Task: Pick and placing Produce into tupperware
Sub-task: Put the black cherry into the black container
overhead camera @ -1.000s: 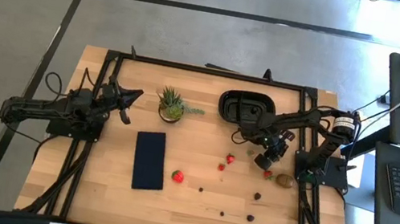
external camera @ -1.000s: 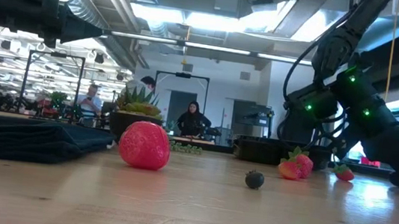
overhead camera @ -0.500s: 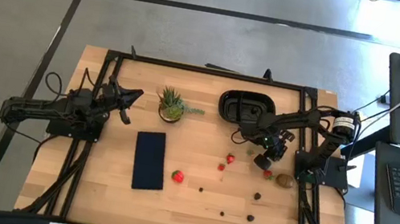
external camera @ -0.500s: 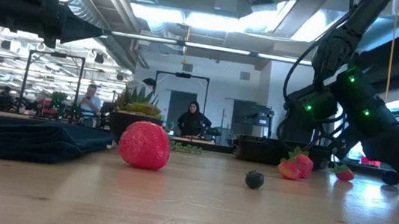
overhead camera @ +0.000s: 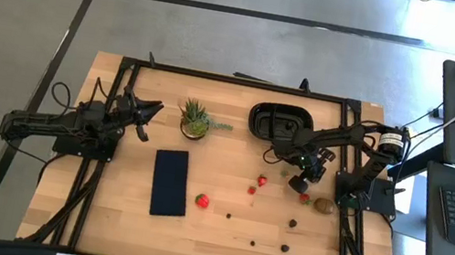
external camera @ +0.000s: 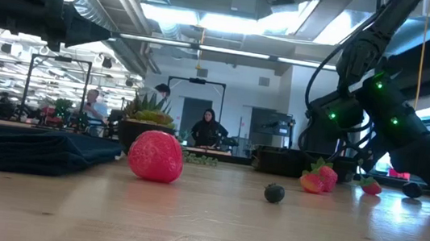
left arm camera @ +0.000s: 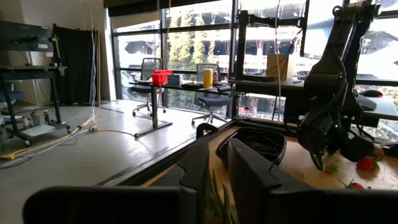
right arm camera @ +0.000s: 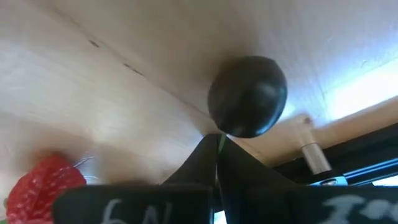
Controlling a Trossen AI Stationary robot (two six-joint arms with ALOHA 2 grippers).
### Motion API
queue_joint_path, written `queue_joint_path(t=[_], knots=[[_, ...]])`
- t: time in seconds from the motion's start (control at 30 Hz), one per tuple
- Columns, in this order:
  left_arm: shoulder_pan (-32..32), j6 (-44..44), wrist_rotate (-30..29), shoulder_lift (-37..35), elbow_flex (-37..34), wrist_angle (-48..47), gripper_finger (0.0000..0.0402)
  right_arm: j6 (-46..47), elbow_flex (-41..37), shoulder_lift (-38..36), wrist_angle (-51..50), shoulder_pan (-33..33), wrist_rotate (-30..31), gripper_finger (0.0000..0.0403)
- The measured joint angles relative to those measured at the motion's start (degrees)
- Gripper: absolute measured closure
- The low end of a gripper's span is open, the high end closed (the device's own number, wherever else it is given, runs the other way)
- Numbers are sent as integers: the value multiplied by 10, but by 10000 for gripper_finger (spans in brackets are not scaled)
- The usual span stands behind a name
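My right gripper [overhead camera: 299,185] points steeply down at the table's right, in front of the black oval tupperware [overhead camera: 281,123], with its fingers shut on nothing. A dark berry [right arm camera: 247,96] lies on the wood just past its fingertips [right arm camera: 217,138]; whether they touch, I cannot tell. A red strawberry [overhead camera: 305,198] and the brown kiwi piece [overhead camera: 323,205] lie close by. More strawberries [overhead camera: 201,200] [overhead camera: 262,181] and small dark berries [overhead camera: 293,223] are scattered over the table's near half. My left gripper [overhead camera: 148,114] waits level at the left, its fingers [left arm camera: 217,168] a narrow gap apart.
A spiky green potted plant [overhead camera: 195,119] stands left of the tupperware. A flat dark rectangular pad [overhead camera: 170,182] lies at centre left. A black frame [overhead camera: 235,81] runs along the table's far edge and sides. People stand in the room beyond the table.
In the low view a dark berry has come out from under my right gripper's tips. It has rolled a little way along the table toward its left. Both arms have kept still.
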Motion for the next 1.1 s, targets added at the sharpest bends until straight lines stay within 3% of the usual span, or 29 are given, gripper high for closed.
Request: queue_joint_path(t=[0.6, 0.9, 1.1], knots=[[0, 0, 0, 0, 0, 0, 329, -9, 64, -5, -11, -1, 4, 401], [0, 0, 0, 0, 0, 0, 350, -7, 121, -78, -36, -25, 11, 402], [0, 0, 0, 0, 0, 0, 363, 5, 168, -116, -51, -52, 65, 403]])
